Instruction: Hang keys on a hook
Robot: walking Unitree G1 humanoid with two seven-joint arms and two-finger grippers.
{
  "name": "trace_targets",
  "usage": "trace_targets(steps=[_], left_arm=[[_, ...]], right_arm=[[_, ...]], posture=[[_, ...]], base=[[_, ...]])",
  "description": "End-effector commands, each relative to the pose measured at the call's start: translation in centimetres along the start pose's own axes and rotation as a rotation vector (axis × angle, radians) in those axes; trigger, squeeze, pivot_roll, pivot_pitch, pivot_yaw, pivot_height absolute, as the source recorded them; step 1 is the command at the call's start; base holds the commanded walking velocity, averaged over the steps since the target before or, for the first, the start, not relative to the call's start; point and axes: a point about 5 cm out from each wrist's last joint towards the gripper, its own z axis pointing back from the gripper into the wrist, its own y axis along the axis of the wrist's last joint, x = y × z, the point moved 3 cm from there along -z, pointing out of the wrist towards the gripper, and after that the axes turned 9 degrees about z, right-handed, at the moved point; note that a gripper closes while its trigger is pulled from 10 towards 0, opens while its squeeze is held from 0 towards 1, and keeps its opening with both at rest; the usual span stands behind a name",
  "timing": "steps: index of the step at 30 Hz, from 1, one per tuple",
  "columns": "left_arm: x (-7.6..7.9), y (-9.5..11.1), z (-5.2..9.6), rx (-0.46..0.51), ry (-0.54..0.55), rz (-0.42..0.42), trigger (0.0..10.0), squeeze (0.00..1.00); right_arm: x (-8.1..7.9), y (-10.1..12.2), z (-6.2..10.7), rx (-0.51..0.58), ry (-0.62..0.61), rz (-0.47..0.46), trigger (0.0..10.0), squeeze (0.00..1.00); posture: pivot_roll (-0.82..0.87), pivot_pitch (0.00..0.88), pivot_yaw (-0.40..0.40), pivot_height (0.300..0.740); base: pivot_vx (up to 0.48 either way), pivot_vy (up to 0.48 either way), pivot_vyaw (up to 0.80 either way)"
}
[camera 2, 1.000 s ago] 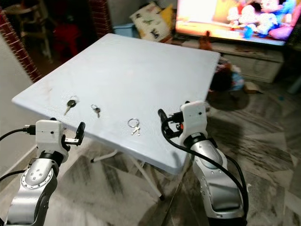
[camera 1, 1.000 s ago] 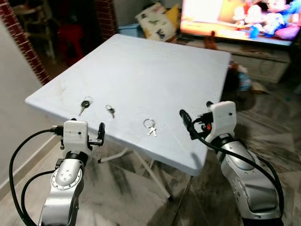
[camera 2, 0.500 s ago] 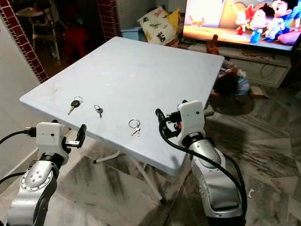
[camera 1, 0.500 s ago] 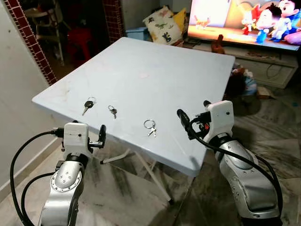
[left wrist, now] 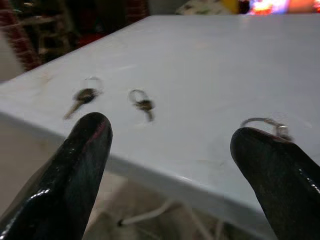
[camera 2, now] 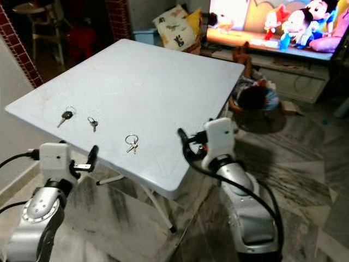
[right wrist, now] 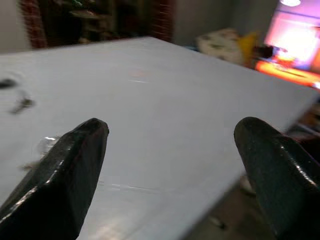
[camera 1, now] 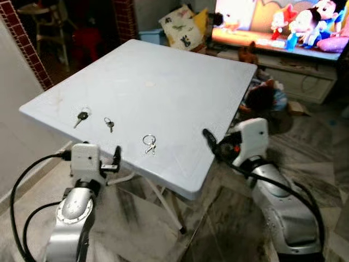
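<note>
Facing: my head camera looks down on a white table (camera 1: 163, 71)
Keys: three sets lie in a row near the table's front edge — black-headed key (camera 1: 82, 117), small key (camera 1: 109, 124), ring with keys (camera 1: 148, 143)
Left gripper (left wrist: 175, 150): I see its fingers (left wrist: 82, 150) spread wide, released, just short of the front edge
Right gripper (right wrist: 170, 150): fingers (right wrist: 75, 155) parted, holding nothing, beside the table's near corner
Background: television (camera 1: 283, 22) lit, cushion (camera 1: 180, 24) behind table
</note>
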Motion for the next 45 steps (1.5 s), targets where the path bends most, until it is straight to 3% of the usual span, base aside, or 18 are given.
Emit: trace_targets(steps=[1, 9, 12, 20, 27, 35, 38, 45], left_arm=[[0.0, 0.1, 0.0, 0.004, 0.005, 0.008, 10.0, 0.0], [-0.2, 0.1, 0.0, 0.001, 0.01, 0.001, 10.0, 0.0], [-0.6, -0.6, 0.1, -0.029, 0.016, 0.002, 10.0, 0.0], [-0.8, -0.5, 0.4, -0.028, -0.006, 0.011, 10.0, 0.0], [0.7, -0.6, 0.5, -0.032, -0.084, 0.038, 10.0, 0.0], [0.7, -0.4, 0.5, -0.029, -0.09, 0.037, 10.0, 0.0], [0.3, 0.2, 1.1, -0.014, -0.094, 0.025, 10.0, 0.0], [-0.4, 0.0, 3.1, -0.03, -0.114, -0.032, 10.0, 0.0]], right_arm=[[0.4, 0.0, 0.0, 0.002, -0.006, 0.008, 10.0, 0.0], [-0.1, 0.2, 0.0, 0.011, 0.014, 0.005, 10.0, 0.0], [-1.2, 0.6, -0.2, 0.033, 0.075, 0.004, 10.0, 0.0], [-1.9, 0.7, -0.2, 0.044, 0.089, -0.012, 10.0, 0.0], [-4.0, 0.6, -0.7, 0.036, 0.174, 0.001, 10.0, 0.0], [-2.6, 1.5, -1.3, 0.075, 0.068, -0.028, 10.0, 0.0], [-0.9, 1.6, 0.2, 0.088, 0.018, -0.039, 10.0, 0.0], [-0.1, 0.7, 2.0, 0.044, 0.001, -0.01, 10.0, 0.0]], posture=[[0.02, 0.007, 0.038, 0.74], [0.03, 0.005, 0.04, 0.74], [0.03, 0.008, 0.044, 0.74], [0.04, 0.016, 0.052, 0.74], [0.04, 0.023, 0.051, 0.74], [0.05, 0.024, 0.049, 0.74], [0.04, 0.029, 0.047, 0.74], [0.04, 0.03, 0.044, 0.74]], base=[[0.0, 0.0, 0.0], [0.0, 0.0, 0.0], [0.0, 0.0, 0.0], [0.0, 0.0, 0.0], [0.0, 0.0, 0.0], [0.0, 0.0, 0.0], [0.0, 0.0, 0.0], [0.0, 0.0, 0.0]])
